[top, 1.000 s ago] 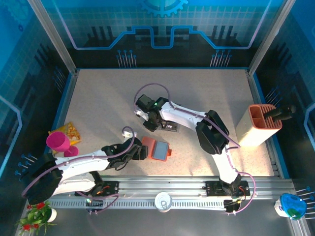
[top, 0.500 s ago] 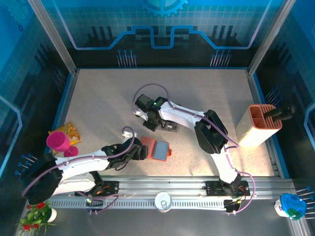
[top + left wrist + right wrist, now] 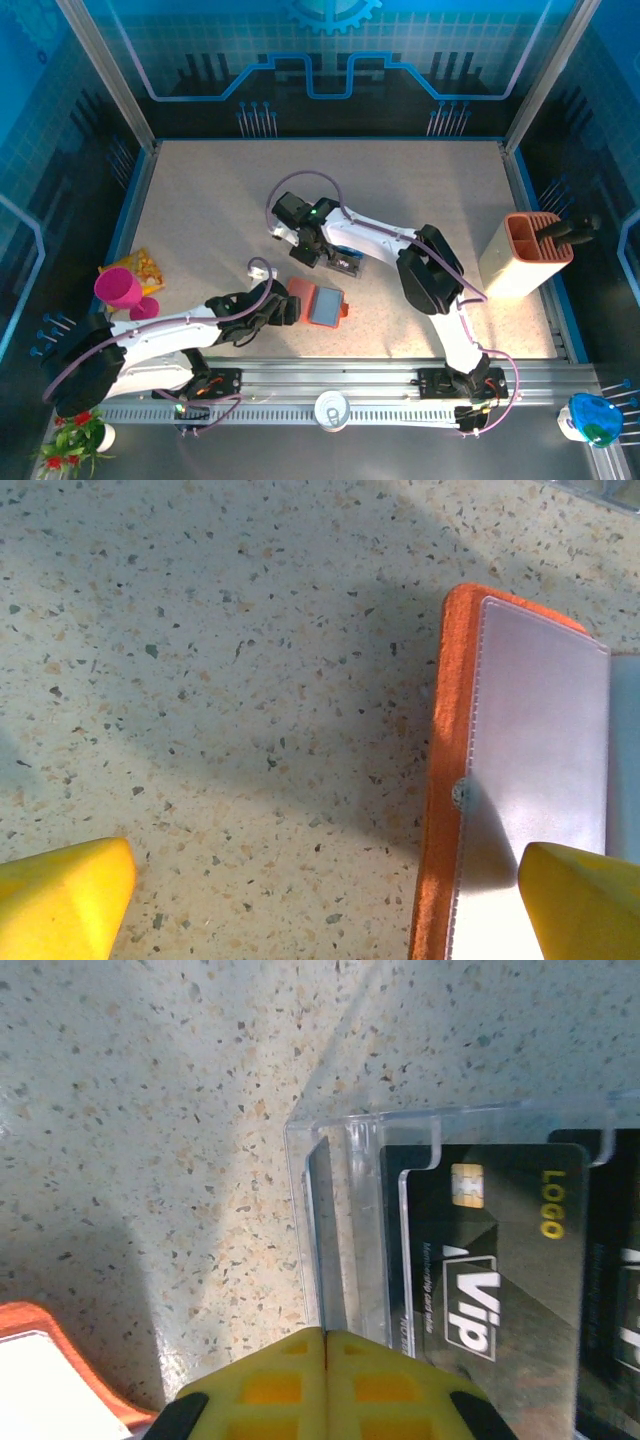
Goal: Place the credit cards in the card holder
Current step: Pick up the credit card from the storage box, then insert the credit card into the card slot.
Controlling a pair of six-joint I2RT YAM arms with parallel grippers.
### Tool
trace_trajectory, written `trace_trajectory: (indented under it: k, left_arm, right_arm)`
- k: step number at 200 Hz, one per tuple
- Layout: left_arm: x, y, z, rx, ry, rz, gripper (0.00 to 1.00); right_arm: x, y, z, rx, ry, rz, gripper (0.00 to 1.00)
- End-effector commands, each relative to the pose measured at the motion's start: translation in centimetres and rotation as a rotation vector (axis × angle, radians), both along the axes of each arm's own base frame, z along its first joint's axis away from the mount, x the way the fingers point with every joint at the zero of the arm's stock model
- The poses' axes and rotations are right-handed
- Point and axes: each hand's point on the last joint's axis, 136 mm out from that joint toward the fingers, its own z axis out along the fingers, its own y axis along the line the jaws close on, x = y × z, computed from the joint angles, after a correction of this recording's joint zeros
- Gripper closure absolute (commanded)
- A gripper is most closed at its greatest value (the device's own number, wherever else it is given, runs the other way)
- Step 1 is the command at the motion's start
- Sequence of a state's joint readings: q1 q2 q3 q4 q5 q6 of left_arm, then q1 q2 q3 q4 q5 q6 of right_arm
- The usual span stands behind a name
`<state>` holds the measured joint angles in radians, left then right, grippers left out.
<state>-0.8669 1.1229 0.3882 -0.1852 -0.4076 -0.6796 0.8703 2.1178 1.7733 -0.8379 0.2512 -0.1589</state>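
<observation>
Right jaws are nearly shut, yellow fingertips (image 3: pixel 270 1390) clamped on the thin edge wall of the clear tray (image 3: pixel 330 1160). Black cards (image 3: pixel 500 1260) sit in its slots, a VIP one nearest. From above, the tray sits mid-table (image 3: pixel 200 200) and the orange holder (image 3: pixel 320 302) lies open just beside it at its 7 o'clock, grey pockets up. Left jaws are spread wide at the holder's 9 o'clock, one tip over bare table, the other over the holder's edge.
</observation>
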Motion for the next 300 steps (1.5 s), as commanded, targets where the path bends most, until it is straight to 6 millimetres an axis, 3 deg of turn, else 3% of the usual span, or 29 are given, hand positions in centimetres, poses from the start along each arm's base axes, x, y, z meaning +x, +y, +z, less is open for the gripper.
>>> trace_trajectory:
  k: [1, 44, 85, 134, 181, 186, 210, 300]
  left_arm:
    - [0.3, 0.0, 1.2, 0.005, -0.016, -0.003, 0.01]
    - [1.0, -0.8, 2.7, 0.009, -0.04, -0.032, 0.01]
    - [2.2, -1.6, 3.6, 0.051, -0.047, -0.069, 0.01]
    - [3.0, -1.4, 2.9, 0.111, -0.021, -0.096, 0.01]
    - [2.4, -0.5, 1.6, 0.139, 0.01, -0.093, 0.01]
    - [2.4, -0.4, 1.6, 0.138, 0.009, -0.09, 0.01]
    - [2.2, 0.0, 1.5, 0.139, 0.016, -0.07, 0.01]
    - [-0.2, 1.8, -0.8, 0.081, 0.124, 0.079, 0.01]
  right_arm:
    - [-0.5, 1.1, 5.6, 0.098, -0.07, 0.023, 1.0]
    - [-0.8, 0.6, 9.4, 0.202, -0.109, -0.051, 1.0]
    - [-2.4, -1.3, 10.0, 0.338, -0.078, -0.204, 1.0]
    - [-5.4, -3.1, 9.9, 0.588, 0.003, -0.4, 1.0]
    - [-8.2, -3.5, 8.9, 0.9, 0.132, -0.564, 1.0]
    - [-8.7, -3.7, 7.9, 0.914, 0.151, -0.583, 1.0]
    - [-9.5, -3.8, 6.7, 1.032, 0.194, -0.657, 1.0]
    - [-10.4, -3.5, 2.6, 1.177, 0.228, -0.798, 1.0]
